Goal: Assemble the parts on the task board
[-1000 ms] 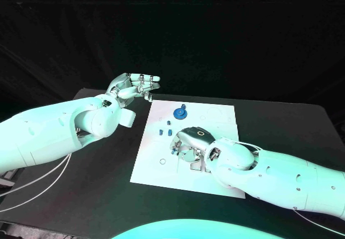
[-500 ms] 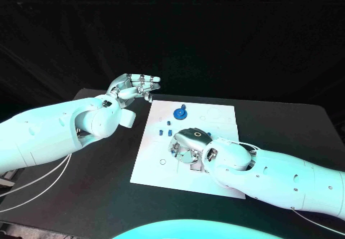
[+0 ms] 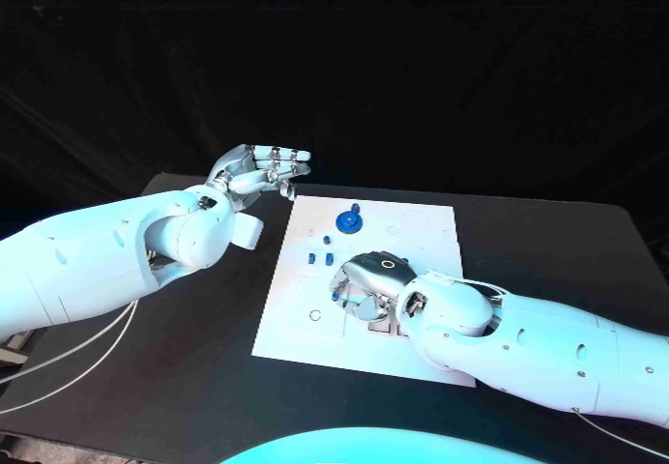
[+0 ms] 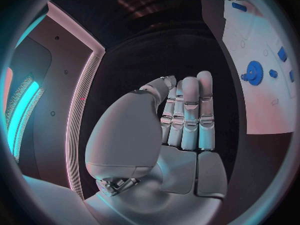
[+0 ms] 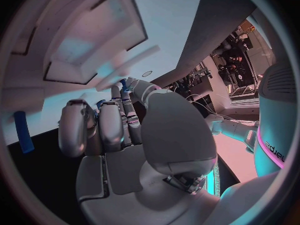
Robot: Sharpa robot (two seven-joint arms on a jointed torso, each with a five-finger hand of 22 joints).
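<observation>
The white task board [image 3: 419, 338] lies in the middle of the table. On its far part stands a blue gear [image 3: 350, 222] [image 4: 254, 72], with small blue parts [image 3: 318, 257] near the left edge. My right hand [image 3: 369, 283] is low over the board's middle with its fingers curled. Between its thumb and fingertips a small blue part [image 5: 124, 85] peeks out. Another blue part [image 5: 24, 132] lies on the board beside this hand. My left hand [image 3: 259, 172] [image 4: 185, 116] hovers off the board's far left corner, fingers straight and side by side, holding nothing.
The black table [image 3: 182, 358] runs around the board on all sides. A small ring outline [image 3: 316, 314] marks the board's left part. My left forearm [image 3: 98, 256] reaches over the table's left side.
My right hand has shifted slightly over the middle of the board, fingers still curled. The left hand has stayed where it was.
</observation>
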